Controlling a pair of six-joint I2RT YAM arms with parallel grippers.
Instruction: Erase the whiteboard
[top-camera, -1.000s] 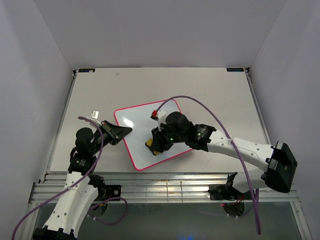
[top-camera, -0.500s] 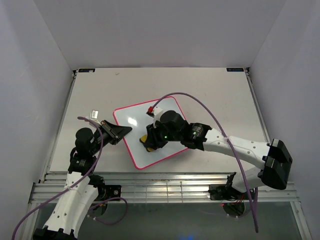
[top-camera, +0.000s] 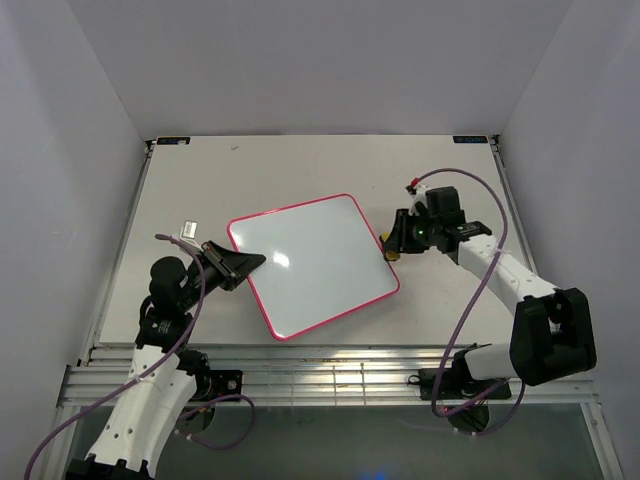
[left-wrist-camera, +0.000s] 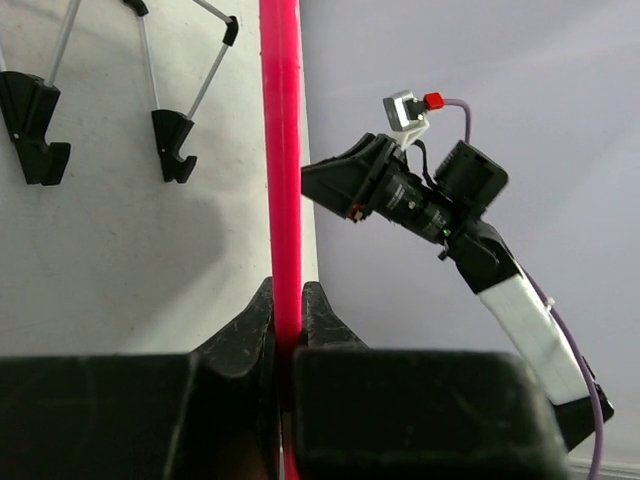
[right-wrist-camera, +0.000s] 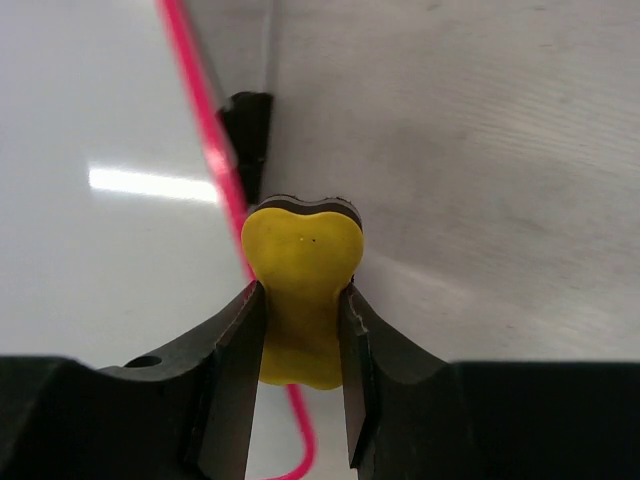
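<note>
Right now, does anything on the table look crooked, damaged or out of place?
Only the whiteboard: it sits skewed to the table edges, its left edge pinched in the left jaws. Its surface shows no marks. The yellow eraser, clamped in the right jaws, is beside the board's right edge.

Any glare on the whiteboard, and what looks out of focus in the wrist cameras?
Top external: one small bright reflection left of centre on the whiteboard. Right wrist: a bright horizontal streak on the board; the yellow eraser is fairly sharp. Left wrist: the left gripper fills the bottom, dark and soft.
</note>
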